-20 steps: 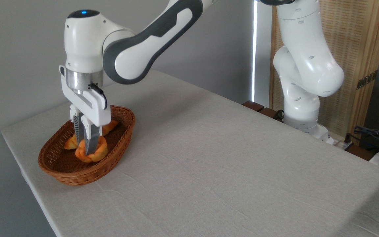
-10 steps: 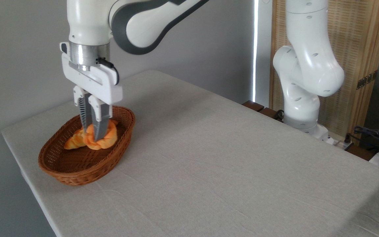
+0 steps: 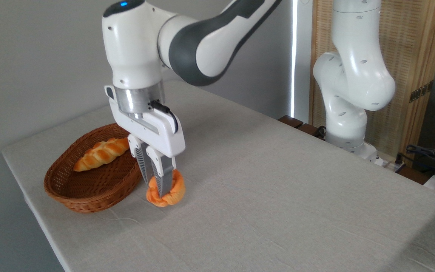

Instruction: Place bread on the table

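Grey cloth on the table [image 3: 278, 196] lies bare right under my jaws [image 3: 159, 190], which are pinched narrow on the bread [image 3: 168, 192] from above, the bun low over the cloth or just touching; I can't tell which. It hangs just right of the basket [image 3: 89, 189], clear of the rim, with the braided loaf [image 3: 102, 153] inside.

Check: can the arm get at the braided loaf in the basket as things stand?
Probably not right now: the jaws are shut on the bun, beside the basket. The braided loaf itself lies uncovered, open from above, so the way looks free once the gripper lets go.
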